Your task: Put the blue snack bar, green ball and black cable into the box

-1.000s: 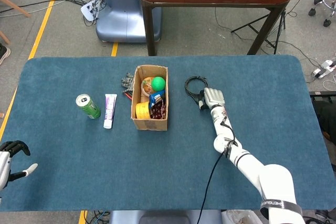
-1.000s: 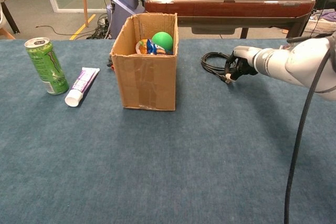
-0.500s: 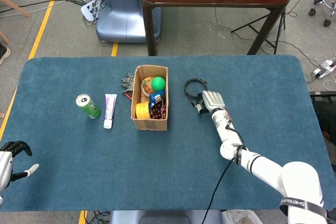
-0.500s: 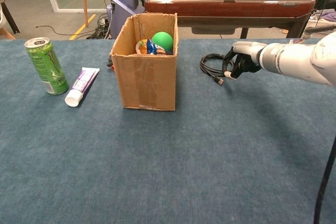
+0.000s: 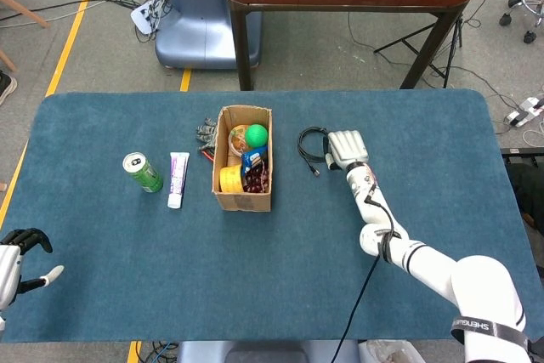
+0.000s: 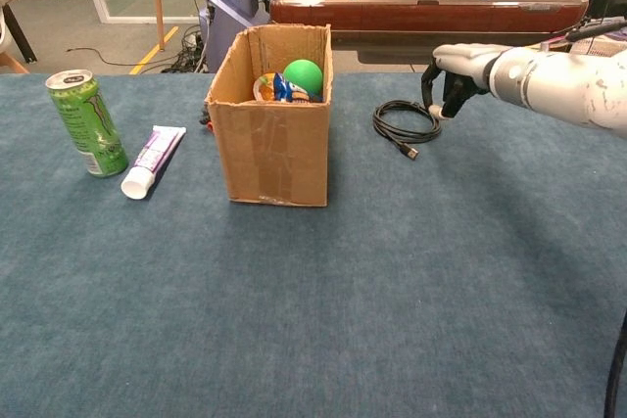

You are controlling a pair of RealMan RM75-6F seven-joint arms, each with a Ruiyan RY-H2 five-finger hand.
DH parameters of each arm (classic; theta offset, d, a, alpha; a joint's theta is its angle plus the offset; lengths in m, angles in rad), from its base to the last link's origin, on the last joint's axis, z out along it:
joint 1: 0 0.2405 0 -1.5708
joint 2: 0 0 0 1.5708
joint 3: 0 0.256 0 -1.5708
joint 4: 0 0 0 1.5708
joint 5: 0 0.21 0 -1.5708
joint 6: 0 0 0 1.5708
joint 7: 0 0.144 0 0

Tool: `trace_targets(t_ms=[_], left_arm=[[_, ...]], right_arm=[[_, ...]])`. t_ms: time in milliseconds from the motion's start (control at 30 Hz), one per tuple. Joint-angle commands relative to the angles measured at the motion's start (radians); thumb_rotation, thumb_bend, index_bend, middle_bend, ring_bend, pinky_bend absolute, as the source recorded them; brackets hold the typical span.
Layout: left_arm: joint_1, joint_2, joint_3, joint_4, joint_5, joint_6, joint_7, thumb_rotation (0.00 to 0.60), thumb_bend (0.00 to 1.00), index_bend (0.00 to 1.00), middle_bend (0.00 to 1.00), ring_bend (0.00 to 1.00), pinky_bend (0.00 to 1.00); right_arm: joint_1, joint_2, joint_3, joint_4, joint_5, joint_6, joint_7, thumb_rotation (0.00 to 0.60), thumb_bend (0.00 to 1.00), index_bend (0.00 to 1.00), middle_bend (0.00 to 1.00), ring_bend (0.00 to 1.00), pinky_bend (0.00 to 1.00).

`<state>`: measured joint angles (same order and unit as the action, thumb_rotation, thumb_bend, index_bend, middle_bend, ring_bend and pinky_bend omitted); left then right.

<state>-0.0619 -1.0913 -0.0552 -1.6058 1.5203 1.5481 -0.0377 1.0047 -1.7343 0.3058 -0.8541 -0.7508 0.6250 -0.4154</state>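
Black cable [image 6: 406, 125] coiled on the table [image 6: 392, 291], right of the box [image 6: 272, 124], just left of and below the right hand [image 6: 453, 78]. Fingers curled downward, apparently grasping nothing. Left hand [image 5: 19, 265] far off, idle, fingers loosely apart.

A box [image 5: 243, 195] stands near the middle of the tabletop [image 5: 255, 295], with a ball [image 5: 257, 135] and a snack bar [image 5: 253, 159] inside it. Left of the box lies a tube [image 5: 177, 179], and further left stands a can [image 5: 143, 172]. Right of the box the cable [image 5: 308, 146] lies coiled on the tabletop, with the right hand [image 5: 345, 150] just beside it on its right. The left hand [image 5: 19, 259] sits at the near left edge.
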Motion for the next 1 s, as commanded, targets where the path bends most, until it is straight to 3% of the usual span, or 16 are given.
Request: trace_targets(t_ms=[33, 400, 700, 1000], left_arm=[[0.000, 0.001, 0.000, 0.000, 0.000, 0.001, -0.002, 0.600, 0.08, 0.57, 0.46, 0.37, 0.68], [0.004, 0.006, -0.001, -0.004, 0.003, 0.010, -0.010, 0.600, 0.08, 0.57, 0.46, 0.37, 0.68], [0.004, 0.007, -0.001, -0.004, 0.002, 0.009, -0.012, 0.600, 0.08, 0.57, 0.46, 0.37, 0.68], [0.006, 0.009, -0.001, -0.005, 0.002, 0.012, -0.016, 0.600, 0.08, 0.57, 0.46, 0.37, 0.68]], right_arm=[[0.029, -0.032, -0.041, 0.062, -0.038, 0.012, -0.056, 0.600, 0.01, 0.49, 1.00, 1.00, 1.00], [0.056, -0.121, -0.076, 0.203, -0.069, -0.016, -0.126, 0.600, 0.00, 0.44, 1.00, 1.00, 1.00], [0.076, -0.175, -0.054, 0.302, -0.075, -0.064, -0.113, 0.600, 0.15, 0.44, 1.00, 1.00, 1.00], [0.097, -0.210, -0.023, 0.372, -0.076, -0.117, -0.089, 0.600, 0.24, 0.44, 1.00, 1.00, 1.00]])
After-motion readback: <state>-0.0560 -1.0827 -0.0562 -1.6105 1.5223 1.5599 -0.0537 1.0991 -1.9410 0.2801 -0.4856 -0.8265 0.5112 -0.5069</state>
